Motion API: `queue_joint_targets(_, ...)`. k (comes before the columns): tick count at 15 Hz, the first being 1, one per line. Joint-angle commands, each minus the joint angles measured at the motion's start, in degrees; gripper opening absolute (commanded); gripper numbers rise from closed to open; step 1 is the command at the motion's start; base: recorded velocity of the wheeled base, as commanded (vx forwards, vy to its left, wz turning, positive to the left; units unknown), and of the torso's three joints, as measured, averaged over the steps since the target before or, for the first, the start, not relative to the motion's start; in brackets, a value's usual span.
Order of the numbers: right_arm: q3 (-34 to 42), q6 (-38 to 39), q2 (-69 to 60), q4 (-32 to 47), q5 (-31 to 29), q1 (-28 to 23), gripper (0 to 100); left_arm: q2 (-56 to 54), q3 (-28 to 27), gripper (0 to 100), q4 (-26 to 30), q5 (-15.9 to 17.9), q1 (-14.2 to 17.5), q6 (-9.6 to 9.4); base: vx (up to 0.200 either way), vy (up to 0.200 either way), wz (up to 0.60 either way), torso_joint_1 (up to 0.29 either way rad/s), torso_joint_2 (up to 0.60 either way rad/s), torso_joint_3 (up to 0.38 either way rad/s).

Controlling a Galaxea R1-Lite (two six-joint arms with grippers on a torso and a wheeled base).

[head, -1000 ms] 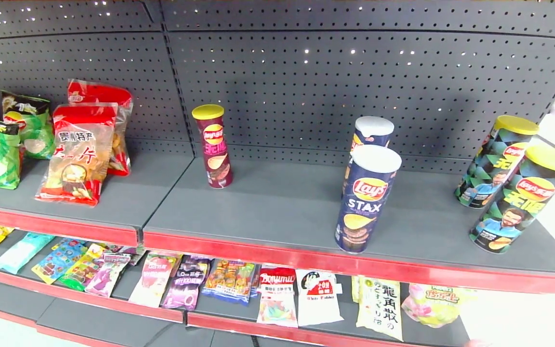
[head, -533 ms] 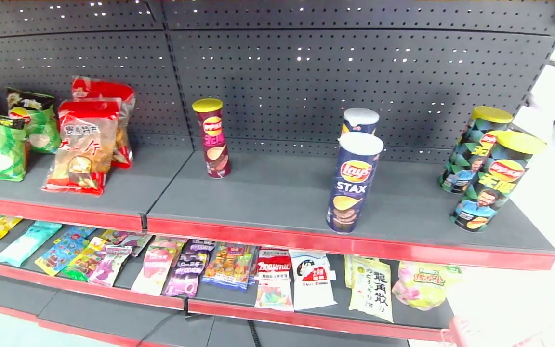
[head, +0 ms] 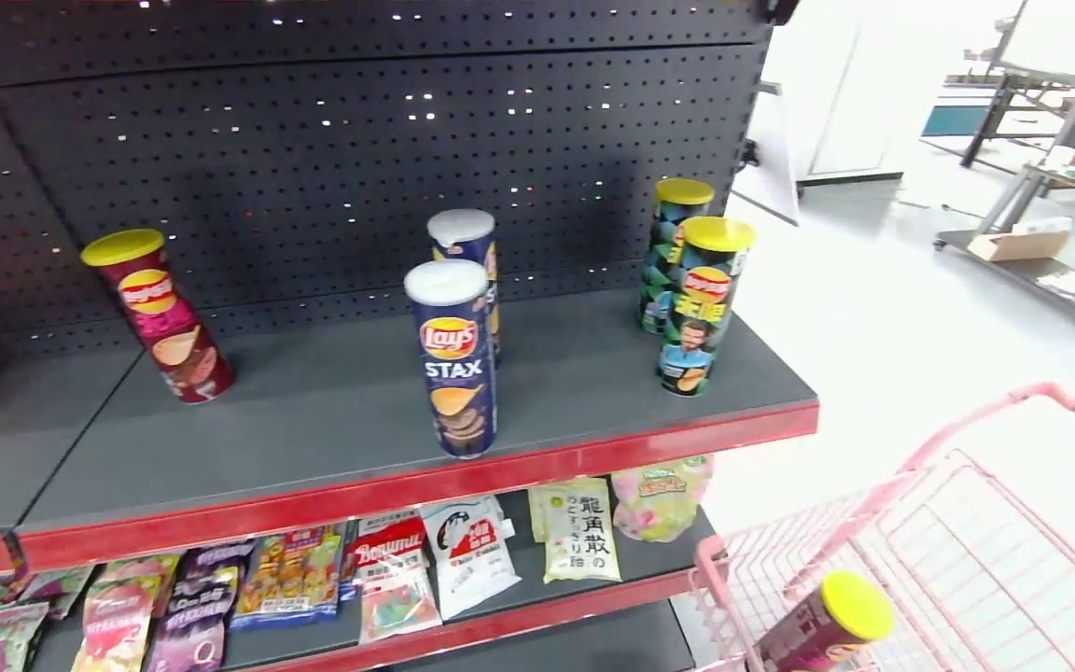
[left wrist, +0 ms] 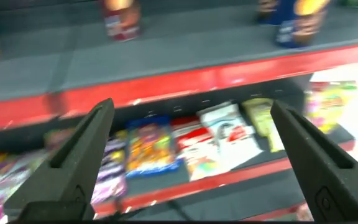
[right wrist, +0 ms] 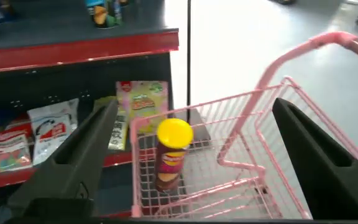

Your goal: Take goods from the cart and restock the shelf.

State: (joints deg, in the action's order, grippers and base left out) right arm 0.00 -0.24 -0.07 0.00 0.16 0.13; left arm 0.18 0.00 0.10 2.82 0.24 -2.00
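Where the shelf [head: 314,420] ends, a cart [head: 995,409] stands on white floor [head: 873,308].
Five cans [head: 452,359] on shelf, one can [head: 827,625] in cart; left tool [left wrist: 191,162], right tool [right wrist: 194,155] apart.

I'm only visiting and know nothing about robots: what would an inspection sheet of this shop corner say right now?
Surface: grey shelf with red front edge.
Job's things: maroon yellow-lidded crisp can standing in pink wire cart; on the shelf, one matching can, two dark blue cans, two green patterned cans.
Clutter: snack packets on the lower shelf.
Claws: left claw open, facing the lower shelf; right claw open, facing the cart.
Cables: nothing seen.
Surroundings: white floor, metal rack.
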Motion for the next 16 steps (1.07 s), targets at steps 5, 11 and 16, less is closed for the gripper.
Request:
queue_joint_targets(5, 0.0, 0.0, 0.1, 0.0, 0.0, 0.0, 100, 0.0, 0.0, 100, 0.0, 0.0, 0.0, -0.02, 0.0, 0.0, -0.6, 0.007, 0.0, 0.0)
queue_joint_targets(11, 0.0, 0.1, 0.1, -0.1, 0.0, 0.0, 100, 0.0, 0.0, 100, 0.0, 0.1, 0.0, -0.02, 0.0, 0.0, -0.4, 0.002, 0.0, 0.001)
queue_joint_targets(16, 0.0, 0.3, 0.1, -0.1, 0.1, 0.0, 100, 0.1, 0.0, 100, 0.0, 0.0, 0.0, -0.02, 0.0, 0.0, 0.0, 0.0, 0.0, 0.0)
